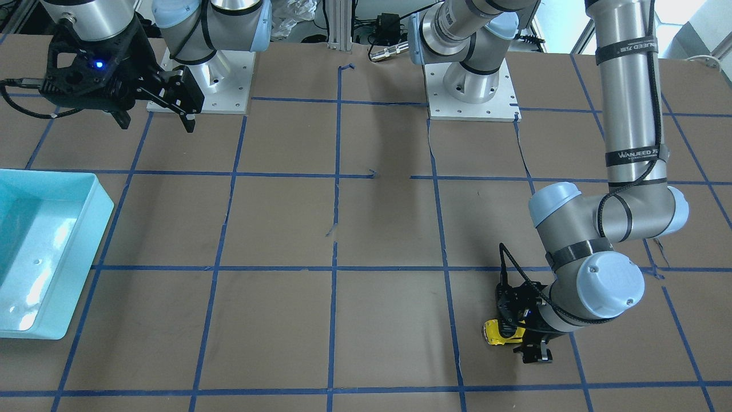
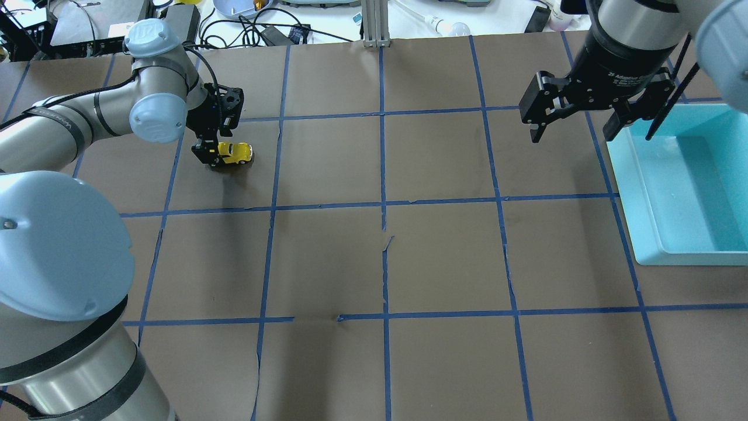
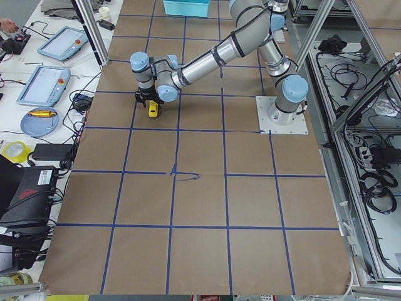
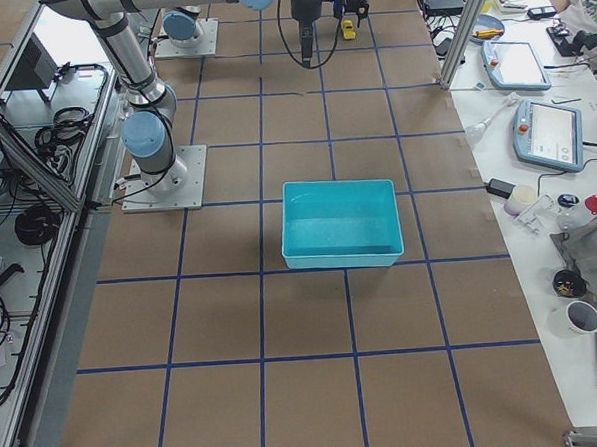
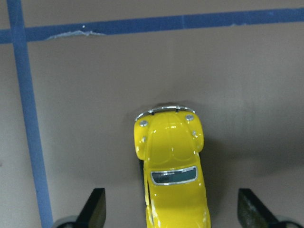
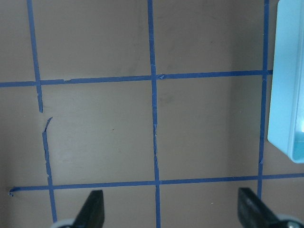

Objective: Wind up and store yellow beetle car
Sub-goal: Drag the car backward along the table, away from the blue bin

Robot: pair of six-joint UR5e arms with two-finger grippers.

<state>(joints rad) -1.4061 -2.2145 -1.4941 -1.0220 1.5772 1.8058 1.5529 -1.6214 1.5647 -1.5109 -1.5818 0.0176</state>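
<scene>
Left arm (image 2: 58,123) reaching far forward, elbow bent, wrist turned straight down. Left gripper (image 2: 214,151) held low, fingers (image 5: 95,209) spread wide (only tips show, at bottom corners of wrist view). Right arm (image 2: 631,29) raised, wrist aimed downward. Right gripper (image 2: 571,135) hangs high, fingers (image 6: 92,211) equally wide apart.

worktop (image 2: 444,257): flat, covered in brown paper, marked off in squares.
tape (image 2: 384,175): blue lines that form the grid; frayed and broken in a few spots near the middle, away from the bin.
bin (image 2: 634,199): light blue, open-topped, sitting straight on the paper at one end.
car (image 2: 235,153): yellow, upright on its wheels on the paper, at the end opposite the bin and well apart from it.
base plates (image 1: 497,103): two pale square plates along the robot's edge, one nearer the bin than the other.
</scene>
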